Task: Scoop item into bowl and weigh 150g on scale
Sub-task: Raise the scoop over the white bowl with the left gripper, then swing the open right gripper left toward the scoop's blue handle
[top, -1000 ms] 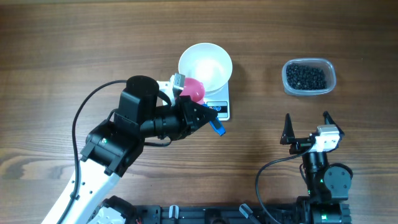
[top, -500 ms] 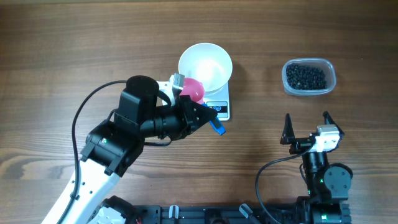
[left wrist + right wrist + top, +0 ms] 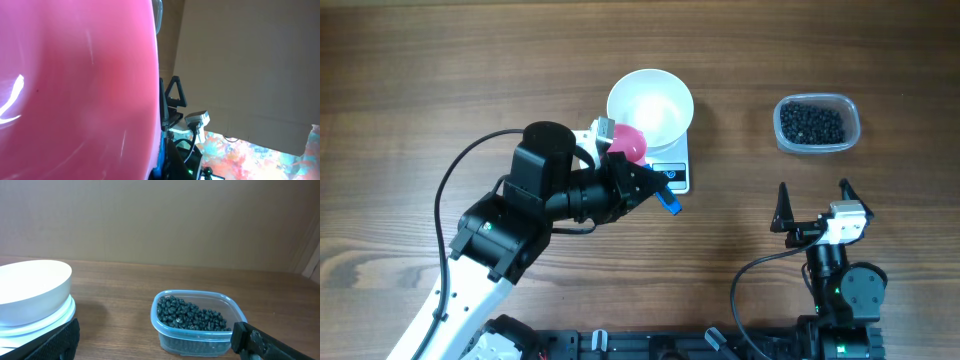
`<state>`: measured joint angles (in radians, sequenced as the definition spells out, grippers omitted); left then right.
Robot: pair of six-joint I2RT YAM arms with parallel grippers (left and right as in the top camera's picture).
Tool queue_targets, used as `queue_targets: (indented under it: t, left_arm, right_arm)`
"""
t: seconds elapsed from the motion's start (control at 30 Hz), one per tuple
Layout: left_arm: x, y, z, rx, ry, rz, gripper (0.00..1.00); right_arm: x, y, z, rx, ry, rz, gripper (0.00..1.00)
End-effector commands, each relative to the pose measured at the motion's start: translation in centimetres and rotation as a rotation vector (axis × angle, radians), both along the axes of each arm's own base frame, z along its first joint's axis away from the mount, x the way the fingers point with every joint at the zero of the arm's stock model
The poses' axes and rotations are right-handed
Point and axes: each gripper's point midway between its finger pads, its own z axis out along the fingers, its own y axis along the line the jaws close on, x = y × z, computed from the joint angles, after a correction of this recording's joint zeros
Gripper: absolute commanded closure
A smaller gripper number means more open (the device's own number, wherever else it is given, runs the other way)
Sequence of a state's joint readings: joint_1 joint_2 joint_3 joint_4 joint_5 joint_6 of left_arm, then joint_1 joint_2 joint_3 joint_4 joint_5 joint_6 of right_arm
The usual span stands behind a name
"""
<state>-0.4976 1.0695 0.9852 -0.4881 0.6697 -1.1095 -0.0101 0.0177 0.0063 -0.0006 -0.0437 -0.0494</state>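
Wooden table (image 3: 420,80) carries the scale (image 3: 677,178), with the white bowl (image 3: 650,105) resting on it. Well right of the scale, a clear tub (image 3: 779,122) holds the black beads (image 3: 810,124). Over the scale, the left claw (image 3: 650,180) clamps a pink scoop (image 3: 630,145). The right claw (image 3: 814,190) gapes wide.

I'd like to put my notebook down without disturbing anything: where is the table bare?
Widest is the bare table left of the bowl, beyond the left arm. A narrower strip lies between the bowl and the tub of black beads. It is crowded at the scale, where the left gripper holds a pink scoop; the open right gripper stands near the tub.
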Motion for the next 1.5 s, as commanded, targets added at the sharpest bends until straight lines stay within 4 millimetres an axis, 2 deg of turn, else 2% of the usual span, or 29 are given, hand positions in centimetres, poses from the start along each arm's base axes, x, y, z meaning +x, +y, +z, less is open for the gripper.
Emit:
queue_targets:
  t: [0.0, 0.43, 0.47, 0.53, 0.63, 0.7, 0.8, 0.87, 0.93, 1.0, 1.1, 1.3, 1.47]
  left_arm:
    - [0.2, 0.0, -0.3, 0.006, 0.004, 0.009, 0.96]
    - [0.5, 0.1, -0.4, 0.019, -0.008, 0.025, 0.96]
    - [0.5, 0.1, -0.4, 0.019, -0.008, 0.026, 0.96]
    - [0.6, 0.2, -0.5, 0.021, -0.01, 0.03, 0.96]
    - [0.6, 0.2, -0.5, 0.022, -0.01, 0.031, 0.96]
    - [0.6, 0.2, -0.5, 0.022, -0.01, 0.031, 0.96]
    - [0.6, 0.2, -0.5, 0.022, -0.01, 0.03, 0.96]
    - [0.6, 0.2, -0.5, 0.022, -0.01, 0.031, 0.96]
    - [0.6, 0.2, -0.5, 0.022, -0.009, 0.031, 0.96]
    - [0.6, 0.2, -0.5, 0.022, -0.01, 0.031, 0.96]
    - [0.6, 0.2, -0.5, 0.022, -0.01, 0.031, 0.96]
    - [0.6, 0.2, -0.5, 0.022, -0.01, 0.03, 0.96]
    - [0.6, 0.2, -0.5, 0.022, -0.01, 0.031, 0.96]
  right_arm:
    - [0.0, -0.2, 0.0, -0.002, -0.001, -0.011, 0.0]
    - [0.0, -0.2, 0.0, 0.0, -0.001, -0.011, 0.0]
    - [0.0, 0.2, 0.3, 0.003, -0.014, 0.015, 0.0]
    - [-0.4, 3.0, 0.4, 0.086, -0.008, 0.18, 0.0]
    - [-1.3, 5.9, 0.8, 0.27, 0.026, 0.352, 0.0]
    - [-1.5, 6.5, 0.8, 0.465, 0.077, 0.389, 0.0]
    - [-1.5, 6.5, 1.2, 0.61, 0.094, 0.386, 0.0]
    - [-1.8, 6.8, 2.7, 0.652, 0.05, 0.427, 0.0]
    - [-2.4, 7.3, 5.1, 0.638, -0.035, 0.492, 0.0]
    - [-3.6, 7.7, 8.3, 0.592, -0.167, 0.565, 0.0]
    - [-4.8, 7.7, 11.3, 0.568, -0.264, 0.596, 0.0]
    - [-5.9, 7.8, 15.5, 0.548, -0.311, 0.614, 0.0]
    - [-4.7, 8.3, 17.1, 0.549, -0.156, 0.59, 0.0]
